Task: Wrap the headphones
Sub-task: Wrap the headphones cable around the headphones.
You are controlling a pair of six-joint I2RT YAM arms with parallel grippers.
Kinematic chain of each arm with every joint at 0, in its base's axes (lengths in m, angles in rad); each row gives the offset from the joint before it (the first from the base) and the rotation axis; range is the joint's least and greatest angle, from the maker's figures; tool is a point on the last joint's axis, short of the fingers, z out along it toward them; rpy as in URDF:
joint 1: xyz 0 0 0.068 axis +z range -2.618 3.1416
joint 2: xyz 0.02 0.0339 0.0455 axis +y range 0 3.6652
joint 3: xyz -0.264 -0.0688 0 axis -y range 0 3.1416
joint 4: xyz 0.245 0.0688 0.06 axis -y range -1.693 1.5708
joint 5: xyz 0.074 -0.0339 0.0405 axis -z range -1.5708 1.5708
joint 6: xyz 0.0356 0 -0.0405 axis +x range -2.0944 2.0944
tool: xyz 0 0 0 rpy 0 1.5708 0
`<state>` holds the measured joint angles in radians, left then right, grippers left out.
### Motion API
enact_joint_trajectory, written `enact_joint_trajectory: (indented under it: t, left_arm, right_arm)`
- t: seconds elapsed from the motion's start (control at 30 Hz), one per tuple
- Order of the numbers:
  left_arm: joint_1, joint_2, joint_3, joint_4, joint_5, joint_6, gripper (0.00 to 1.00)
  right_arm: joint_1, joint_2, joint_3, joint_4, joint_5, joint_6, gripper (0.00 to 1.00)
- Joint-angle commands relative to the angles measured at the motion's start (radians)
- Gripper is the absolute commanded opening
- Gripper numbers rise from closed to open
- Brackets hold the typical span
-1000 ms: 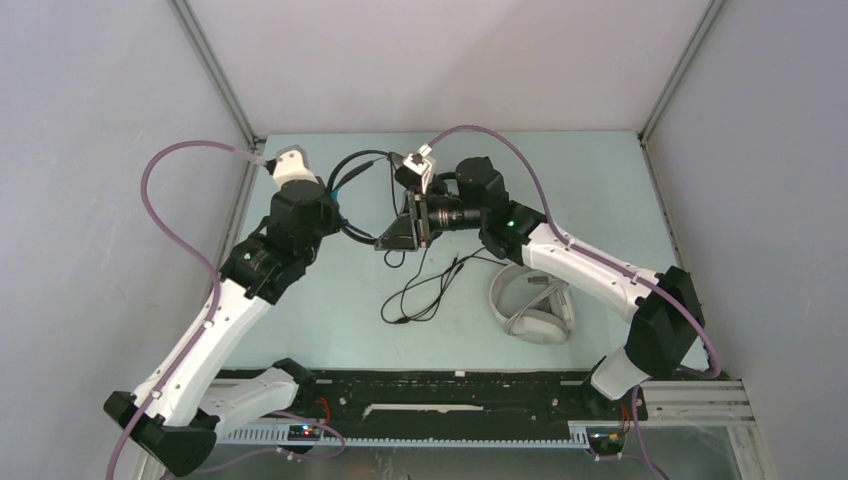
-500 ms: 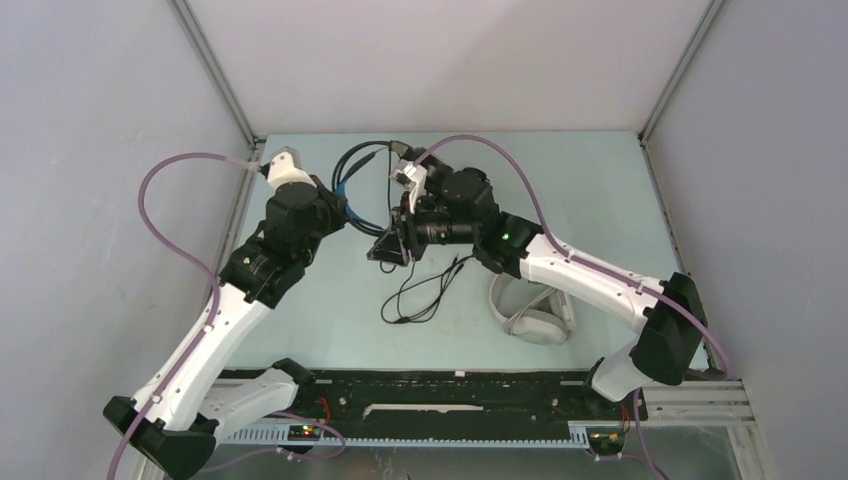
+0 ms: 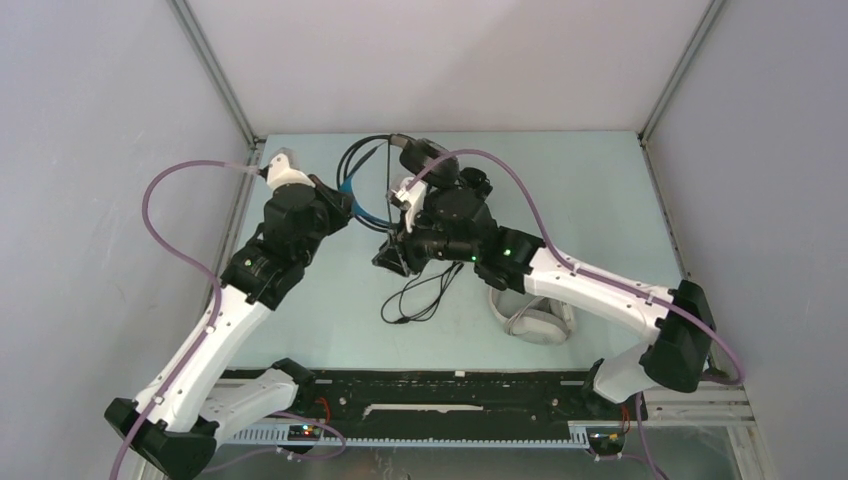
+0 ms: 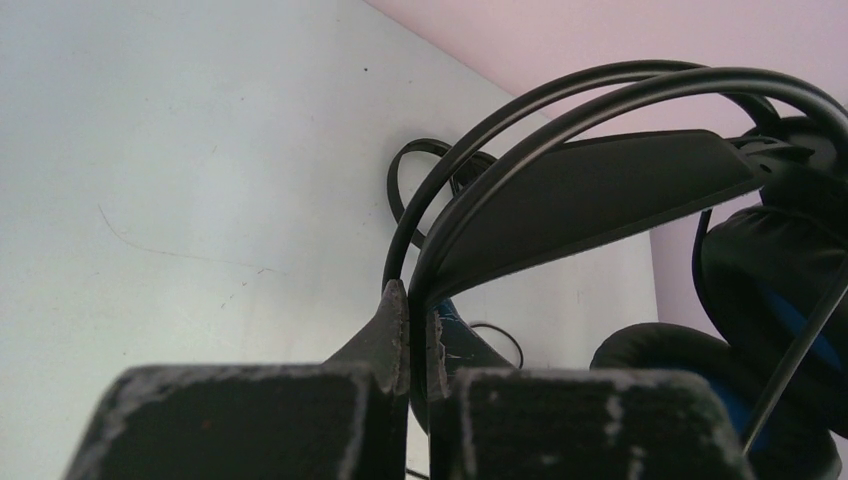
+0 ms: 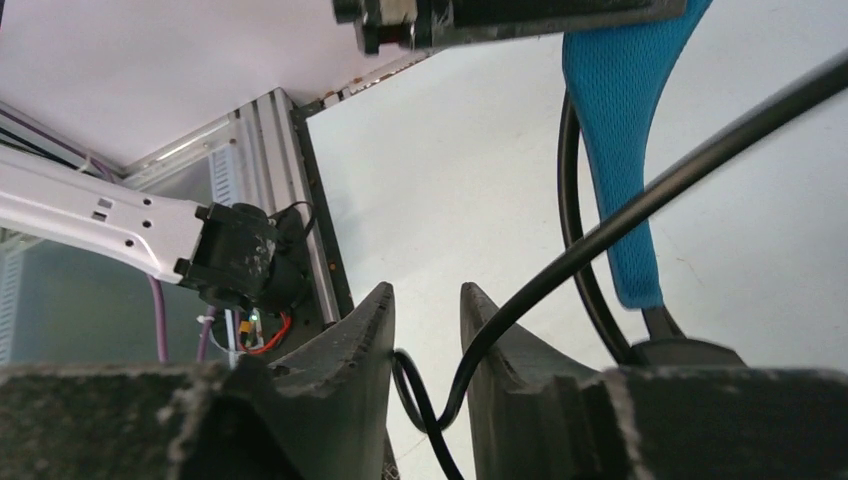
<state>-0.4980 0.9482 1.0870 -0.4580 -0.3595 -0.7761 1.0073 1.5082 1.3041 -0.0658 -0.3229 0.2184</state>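
Right wrist: cable (image 5: 650, 198) loose in half-open right pincer (image 5: 427, 300), left pincer (image 4: 412, 320) clenched on black headset (image 4: 600, 190); cable may slip mid-wrap.

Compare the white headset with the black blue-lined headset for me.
The white headset lies on the table, untouched; the black headset is gripped at its headband by the left tool. The white headset is plain white; the black headset has blue lining. Both are over-ear headsets with a headband.
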Motion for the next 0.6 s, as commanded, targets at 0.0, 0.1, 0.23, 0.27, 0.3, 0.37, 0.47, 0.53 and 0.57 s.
enact_joint_trajectory:
  t: [0.0, 0.1, 0.23, 0.27, 0.3, 0.37, 0.47, 0.53, 0.57]
  left_arm:
    - [0.025, -0.039, -0.010, 0.154, 0.016, -0.087, 0.00]
    - [0.035, -0.040, -0.004, 0.155, 0.033, -0.098, 0.00]
    - [0.049, -0.043, 0.003, 0.167, 0.068, -0.123, 0.00]
    - [0.050, -0.043, 0.006, 0.169, 0.076, -0.128, 0.00]
    - [0.051, -0.043, 0.009, 0.170, 0.084, -0.135, 0.00]
    - [0.052, -0.045, 0.011, 0.178, 0.102, -0.152, 0.00]
    - [0.057, -0.044, 0.011, 0.192, 0.129, -0.183, 0.00]
    - [0.061, -0.045, 0.011, 0.206, 0.143, -0.204, 0.00]
    - [0.063, -0.047, 0.006, 0.221, 0.148, -0.219, 0.00]
  right_arm:
    - [0.015, -0.090, -0.061, 0.021, 0.029, -0.072, 0.38]
    - [0.014, -0.112, -0.090, 0.017, 0.022, -0.113, 0.40]
    - [0.015, -0.124, -0.115, 0.013, 0.031, -0.166, 0.41]
    - [0.015, -0.125, -0.122, 0.014, 0.040, -0.175, 0.41]
    - [0.015, -0.123, -0.130, 0.019, 0.050, -0.180, 0.39]
    - [0.017, -0.123, -0.149, 0.037, 0.065, -0.187, 0.34]
    - [0.027, -0.119, -0.181, 0.090, 0.079, -0.188, 0.27]
    - [0.042, -0.118, -0.196, 0.111, 0.099, -0.191, 0.23]
    - [0.052, -0.118, -0.203, 0.120, 0.114, -0.192, 0.21]
